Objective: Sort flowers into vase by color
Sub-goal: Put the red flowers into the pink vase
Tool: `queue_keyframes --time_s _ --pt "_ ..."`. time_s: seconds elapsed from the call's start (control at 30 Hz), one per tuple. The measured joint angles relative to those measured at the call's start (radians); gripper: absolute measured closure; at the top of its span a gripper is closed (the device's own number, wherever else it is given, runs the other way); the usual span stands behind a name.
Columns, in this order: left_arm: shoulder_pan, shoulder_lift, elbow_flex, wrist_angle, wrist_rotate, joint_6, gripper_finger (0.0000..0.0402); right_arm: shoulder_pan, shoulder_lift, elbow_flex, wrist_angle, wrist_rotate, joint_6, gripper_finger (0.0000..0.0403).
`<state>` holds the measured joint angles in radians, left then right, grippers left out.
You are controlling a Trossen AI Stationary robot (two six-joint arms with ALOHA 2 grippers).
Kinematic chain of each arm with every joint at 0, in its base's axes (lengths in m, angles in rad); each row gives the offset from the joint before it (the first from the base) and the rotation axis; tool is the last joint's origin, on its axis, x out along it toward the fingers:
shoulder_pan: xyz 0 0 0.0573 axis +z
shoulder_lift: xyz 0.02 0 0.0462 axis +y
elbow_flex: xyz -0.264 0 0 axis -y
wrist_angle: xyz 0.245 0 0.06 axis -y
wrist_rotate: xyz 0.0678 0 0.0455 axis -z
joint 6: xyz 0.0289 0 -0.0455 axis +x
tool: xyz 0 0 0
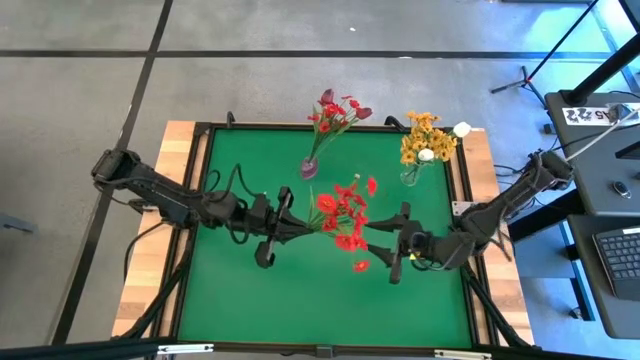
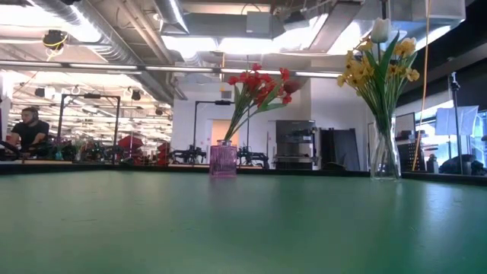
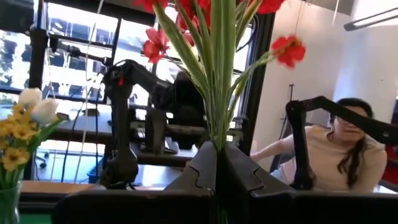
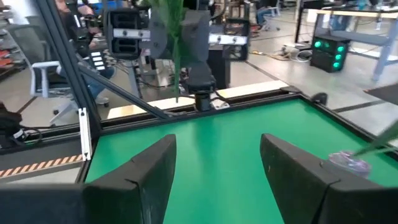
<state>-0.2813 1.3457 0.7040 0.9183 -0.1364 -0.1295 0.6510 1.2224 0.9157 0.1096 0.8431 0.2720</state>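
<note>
My left gripper [image 1: 300, 228] is over the middle of the green table [image 1: 300, 300], shut on a red blossom spray [image 1: 345, 215] with green stems [image 3: 217, 118]. My right gripper [image 1: 388, 245] is open and empty, just right of the spray and facing it; its fingers also show in the right wrist view [image 4: 211, 168]. A pink vase [image 1: 310, 168] at the far middle holds red sprays and dark tulips; it stands on its base in the low view [image 2: 223, 161]. A clear vase [image 1: 410, 175] at the far right holds yellow sprays and white tulips [image 2: 384, 68]. My left gripper pinches the bundle of green stems [image 3: 217, 146] between its two fingers, which come level from the table's left and lie across the stems. The spray stands about upright and clear of the table, blossoms [image 3: 286, 50] above the fingers. The stem ends [image 4: 177, 74] hang below.
A black frame rims the table, with wooden boards [image 1: 180, 150] outside it. People sit beyond the table, one in the left wrist view [image 3: 339, 155] and one in the low view [image 2: 30, 129]. A desk with a keyboard [image 1: 620, 255] stands to the right. Bare green lies near the front edge.
</note>
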Motion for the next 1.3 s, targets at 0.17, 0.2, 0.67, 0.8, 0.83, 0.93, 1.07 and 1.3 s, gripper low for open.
queue_keyframes --time_s 0.17,0.2,0.67,0.8,0.83,0.93,1.07,1.3 --pt "0.011 0.000 0.000 0.006 0.035 0.004 0.0401 -0.066 0.067 0.000 0.106 -0.083 -0.049 0.0169" --pt "0.015 0.000 0.000 0.002 0.051 -0.003 0.0401 -0.080 0.079 0.000 0.133 -0.097 -0.065 0.0169" --pt "0.025 0.000 0.000 -0.028 0.076 -0.027 0.0401 -0.263 0.209 -0.001 0.582 -0.415 -0.175 0.0169" --pt "0.025 0.001 0.000 -0.002 0.071 -0.029 0.0401 -0.282 0.226 -0.001 0.607 -0.454 -0.175 0.0169" --pt "0.028 0.001 0.000 0.012 0.071 -0.029 0.0401 -0.282 0.229 -0.001 0.613 -0.455 -0.175 0.0169" --pt "0.052 0.001 0.000 0.042 0.069 -0.053 0.0401 -0.286 0.235 -0.001 0.637 -0.467 -0.180 0.0169" --pt "0.081 0.008 0.000 0.062 0.067 -0.104 0.0401 -0.285 0.236 -0.001 0.670 -0.480 -0.198 0.0169" --pt "0.085 0.084 0.023 0.067 0.068 -0.132 0.0401 -0.286 0.236 -0.001 0.701 -0.470 -0.220 0.0169"
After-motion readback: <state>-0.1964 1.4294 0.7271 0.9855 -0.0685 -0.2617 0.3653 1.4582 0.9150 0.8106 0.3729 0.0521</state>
